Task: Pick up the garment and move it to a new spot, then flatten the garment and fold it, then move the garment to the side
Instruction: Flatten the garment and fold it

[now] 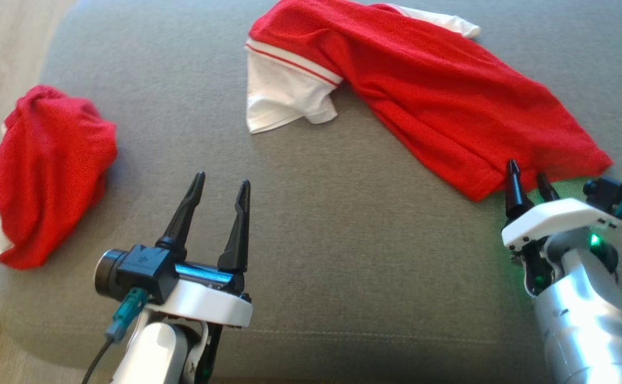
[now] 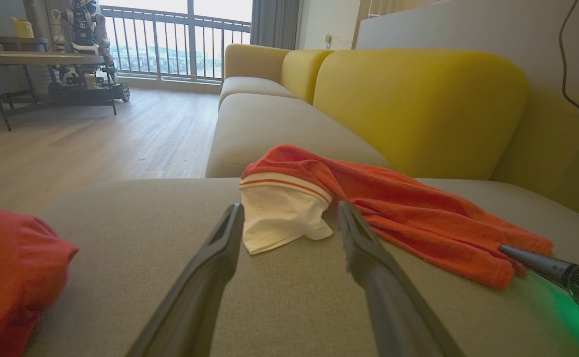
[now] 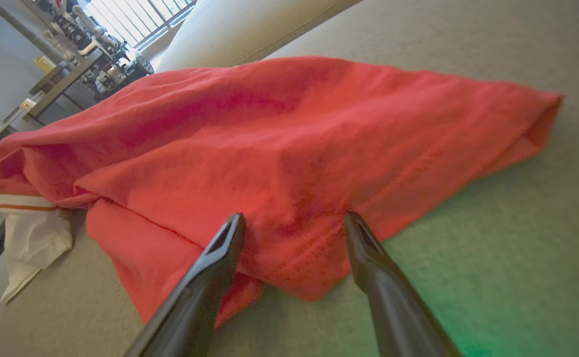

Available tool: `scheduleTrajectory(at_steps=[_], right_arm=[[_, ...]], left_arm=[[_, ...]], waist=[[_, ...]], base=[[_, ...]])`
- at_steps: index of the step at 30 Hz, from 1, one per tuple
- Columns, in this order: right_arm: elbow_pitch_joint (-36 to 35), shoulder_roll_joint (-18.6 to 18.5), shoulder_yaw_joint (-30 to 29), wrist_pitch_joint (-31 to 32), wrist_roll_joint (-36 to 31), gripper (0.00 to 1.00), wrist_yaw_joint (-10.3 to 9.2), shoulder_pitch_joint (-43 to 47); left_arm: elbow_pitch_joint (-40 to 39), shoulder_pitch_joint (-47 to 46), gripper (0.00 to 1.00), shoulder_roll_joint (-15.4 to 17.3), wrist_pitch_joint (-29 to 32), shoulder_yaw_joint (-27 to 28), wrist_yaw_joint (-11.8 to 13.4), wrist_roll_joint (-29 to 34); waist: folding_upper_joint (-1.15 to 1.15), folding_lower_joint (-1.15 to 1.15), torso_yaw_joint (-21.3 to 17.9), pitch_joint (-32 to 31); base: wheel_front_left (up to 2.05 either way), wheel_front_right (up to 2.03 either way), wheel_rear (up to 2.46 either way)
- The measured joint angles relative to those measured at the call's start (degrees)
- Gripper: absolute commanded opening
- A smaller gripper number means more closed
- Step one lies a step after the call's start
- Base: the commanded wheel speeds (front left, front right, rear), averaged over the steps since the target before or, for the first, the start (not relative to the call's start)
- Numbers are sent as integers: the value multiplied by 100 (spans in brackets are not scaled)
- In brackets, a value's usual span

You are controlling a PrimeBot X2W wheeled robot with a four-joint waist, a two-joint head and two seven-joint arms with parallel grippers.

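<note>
My right gripper [image 1: 526,170] stood spread at the near hem of the garment [image 1: 438,90], grasping nothing; I judged it best to go in low, straddle that hem and pinch it fully; my left gripper [image 1: 222,179] hung parted over the grey cushion [image 1: 316,224]; the garment lay rumpled at the cushion's far right, red, one white sleeve [image 1: 284,101] showing.
</note>
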Motion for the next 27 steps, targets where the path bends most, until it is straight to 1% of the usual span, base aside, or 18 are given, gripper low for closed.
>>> scheduleTrajectory(at_steps=[1, 2, 3, 7, 11, 14, 16, 17, 18, 20, 23, 25, 27], right_arm=[[53, 0, -42, 1, -163, 98, 0, -47], [58, 1, -125, 0, -335, 46, 0, -99], [57, 1, -213, 0, -456, 0, 0, -166], [-63, -5, -347, 0, -680, 0, 0, -438], [-402, -5, -471, 0, -948, 0, 0, -600], [-577, -25, -461, 0, -1348, 0, 0, -641], [-552, -24, -456, 0, -1627, 0, 0, -634], [-546, -21, -500, 0, -1766, 24, 0, -622], [-593, -14, -573, 0, -1979, 100, 0, -593], [-773, -13, -801, 0, -2360, 100, 0, -465], [-820, -15, -1111, 0, -2551, 100, 0, -265], [-598, -31, -1154, 0, -2579, 100, 0, -203], [-190, -30, -1103, 2, -2627, 100, 0, -205]], left_arm=[[12, 7, 100, -26, 0, -2, -20, 31], [16, 20, 100, -53, 0, -1, -54, 55], [16, 47, 100, -67, 0, 7, -63, 86], [13, 171, 100, -148, 0, 59, -98, 93], [3, 207, 100, -188, 0, 68, -103, 186], [3, 207, 100, -200, 0, 59, -147, 186], [4, 208, 100, -203, 0, 58, -149, 186], [4, 208, 100, -203, 0, 59, -147, 185], [3, 208, 100, -205, 0, 64, -141, 185], [-8, 209, 100, -207, 0, 65, -109, 182], [-32, 210, 100, -209, 0, 80, -41, 129], [-32, 210, 100, -211, 0, 79, -42, 114], [-32, 210, 100, -215, 0, 77, -43, 114]], waist=[[0, 0, 56, 12], [0, 0, 108, 23], [0, 0, 158, 33], [0, 0, 305, 71], [0, 0, 371, 137], [0, 0, 433, 165], [0, 0, 472, 172], [0, 0, 482, 174], [0, 0, 483, 175], [0, 0, 473, 183], [0, 0, 396, 194], [0, 0, 319, 193], [0, 0, 233, 190]], base=[[0, 0, 0], [0, 0, 0], [0, 0, 0], [0, 0, 0], [0, 0, 0], [0, 0, 0], [0, 0, 0], [0, 0, 0], [0, 0, 0], [0, 0, 0], [0, 0, 0], [0, 0, 0], [0, 0, 0]])
